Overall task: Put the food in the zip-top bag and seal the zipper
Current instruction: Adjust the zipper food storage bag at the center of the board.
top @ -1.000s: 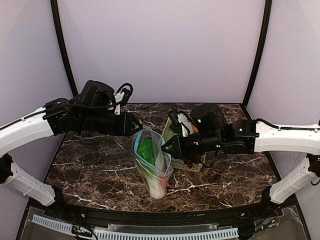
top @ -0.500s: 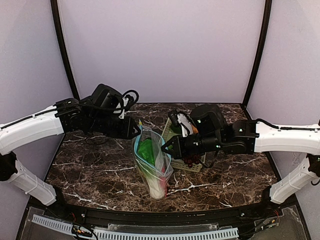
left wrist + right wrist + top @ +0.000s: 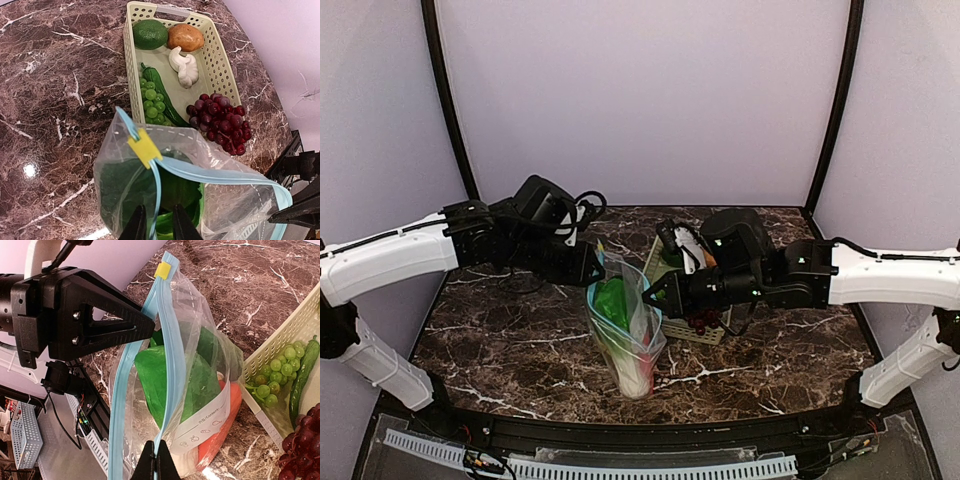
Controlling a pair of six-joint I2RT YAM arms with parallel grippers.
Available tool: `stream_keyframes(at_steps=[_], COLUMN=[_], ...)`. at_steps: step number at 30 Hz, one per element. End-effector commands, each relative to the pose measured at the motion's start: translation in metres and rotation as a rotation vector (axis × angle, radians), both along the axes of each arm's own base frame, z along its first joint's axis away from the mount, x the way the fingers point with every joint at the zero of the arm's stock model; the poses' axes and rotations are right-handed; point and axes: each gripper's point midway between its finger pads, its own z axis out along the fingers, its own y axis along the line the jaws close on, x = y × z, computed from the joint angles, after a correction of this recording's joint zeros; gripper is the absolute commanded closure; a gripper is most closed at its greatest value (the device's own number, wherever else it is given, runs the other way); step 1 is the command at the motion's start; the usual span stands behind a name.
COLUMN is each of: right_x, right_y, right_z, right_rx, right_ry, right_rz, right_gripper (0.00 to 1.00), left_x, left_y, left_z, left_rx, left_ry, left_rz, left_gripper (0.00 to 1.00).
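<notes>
Desk [image 3: 500,330] scene, L to R. L gripper [image 3: 158,215]: jaws narrowly spread, straddling the teal zipper [image 3: 170,340] just below the yellow slider [image 3: 144,148]; no firm pinch visible yet. Centre: zip-top bag [image 3: 625,330] stands upright mid-desk, mouth partly gaping, w/ leafy green [image 3: 165,375] and red pepper [image 3: 220,425] inside. R gripper [image 3: 157,462]: fingers pressed together, pinching the zipper at the opposite end of the mouth. Far R: basket [image 3: 131,70] just beside the bag, holding purple grapes [image 3: 220,120], green grapes [image 3: 152,100], a round green piece [image 3: 150,34], potato [image 3: 185,36] and white bulb [image 3: 184,67].

Step in hand (judged): taking hold of the mouth at both ends, either for sealing or for spreading it; food left in the basket means loading looks incomplete. Next move calls for the L gripper to clamp the strip squarely w/o crushing the slider, while the R gripper anchors.

Room: bare desk to the L and front of the bag; the R side is tight, w/ the basket rim and R arm near.
</notes>
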Motion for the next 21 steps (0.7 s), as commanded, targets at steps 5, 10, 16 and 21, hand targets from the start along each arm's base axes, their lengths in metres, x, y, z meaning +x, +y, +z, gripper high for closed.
stream_keyframes(at_steps=[5,10,16,21], right_x=[-0.001,0.0,0.002,0.009], right_y=[0.007,0.007,0.005,-0.005], right_z=[0.009,0.008,0.003,0.002], right_rx=[0.029,0.026,0.001,-0.049], right_ry=[-0.017,-0.019,-0.026,-0.046], right_rz=[0.012,0.009,-0.004,-0.05], right_gripper=[1.0,1.0,1.0,1.0], left_x=[-0.011,-0.021,-0.023,-0.023], left_y=[0.007,0.003,-0.002,-0.016], left_z=[-0.015,-0.017,0.01,0.053], left_rx=[0.003,-0.043,-0.093,-0.188], left_ry=[0.055,0.094,0.068,0.026], left_rz=[-0.004,-0.029,-0.056,-0.106], left_gripper=[0.82,0.88,0.99,0.99])
